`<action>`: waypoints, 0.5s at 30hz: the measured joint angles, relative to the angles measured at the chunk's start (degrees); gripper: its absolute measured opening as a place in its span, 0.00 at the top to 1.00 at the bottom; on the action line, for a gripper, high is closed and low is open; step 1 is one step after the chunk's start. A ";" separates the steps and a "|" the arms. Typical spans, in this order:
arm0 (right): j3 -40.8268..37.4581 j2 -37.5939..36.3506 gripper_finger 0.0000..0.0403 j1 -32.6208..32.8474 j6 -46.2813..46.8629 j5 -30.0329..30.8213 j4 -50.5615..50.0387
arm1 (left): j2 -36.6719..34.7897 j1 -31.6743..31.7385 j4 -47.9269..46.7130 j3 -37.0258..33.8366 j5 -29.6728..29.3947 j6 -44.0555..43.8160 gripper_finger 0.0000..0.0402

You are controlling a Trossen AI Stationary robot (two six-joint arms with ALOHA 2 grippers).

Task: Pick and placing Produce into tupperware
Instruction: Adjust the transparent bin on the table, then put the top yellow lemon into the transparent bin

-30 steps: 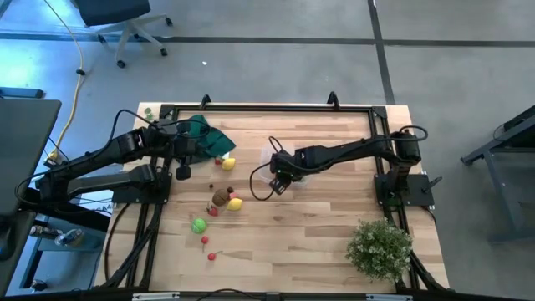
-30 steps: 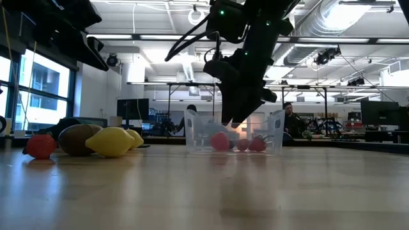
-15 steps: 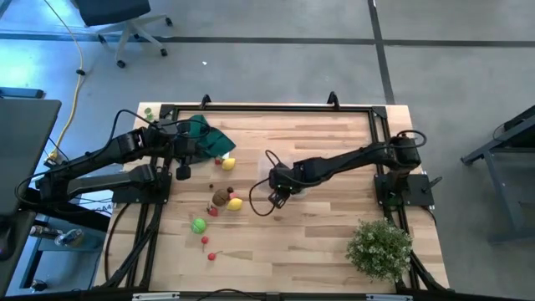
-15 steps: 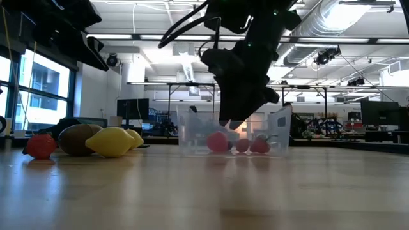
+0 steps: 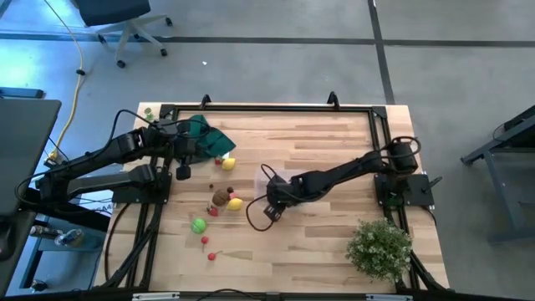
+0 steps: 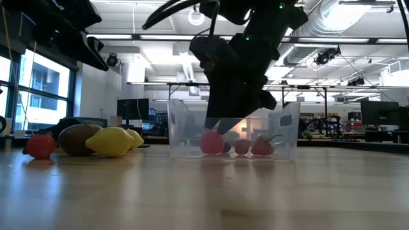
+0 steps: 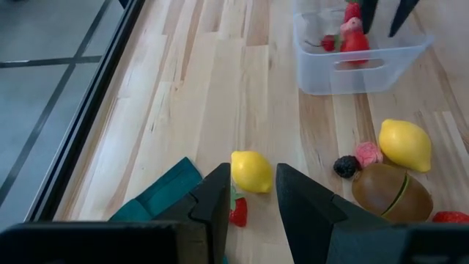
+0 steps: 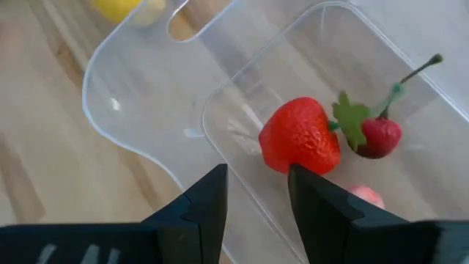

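Note:
The clear tupperware (image 6: 281, 134) stands on its base mid-table, with a red strawberry (image 8: 299, 137), a stemmed red piece (image 8: 379, 136) and a pink piece inside. My right gripper (image 5: 272, 203) is over its near-left wall, part open. Loose produce lies on the wood to its left: two lemons (image 5: 229, 164) (image 5: 236, 203), a brown piece (image 5: 221, 196), a green piece (image 5: 198, 225) and small red ones (image 5: 205, 241). My left gripper (image 7: 249, 194) waits open at the far left, over the dark green cloth's edge, with a lemon (image 7: 251, 171) just ahead. My right gripper is at the tupperware's wall, not gripping it, slanting down from above. One finger (image 8: 315, 209) is inside the tub and the other (image 8: 205, 209) is outside, at the flange's edge. The tub stays upright with its base on the table.
A dark green cloth (image 5: 205, 138) lies at the far left corner and a bushy potted plant (image 5: 380, 247) at the near right corner. A black cable (image 5: 253, 213) loops beside my right gripper. Bare wood lies along the far side and the near middle.
My right gripper has moved toward the table's near edge and a little left, staying part open at the tub's wall. The tupperware has slid with it across the wood toward the loose produce, still upright, its red pieces carried along inside.

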 joint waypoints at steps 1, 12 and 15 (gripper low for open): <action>0.00 0.00 0.67 0.32 0.09 0.22 0.06 | 0.00 0.00 0.00 0.00 0.01 -0.01 0.75; 0.29 0.03 0.67 1.41 -0.23 3.54 -0.41 | 0.00 0.00 0.00 0.00 0.01 -0.01 0.75; 3.00 0.09 0.67 1.23 -3.04 5.36 -3.23 | -0.02 0.00 0.01 0.00 0.00 -0.01 0.75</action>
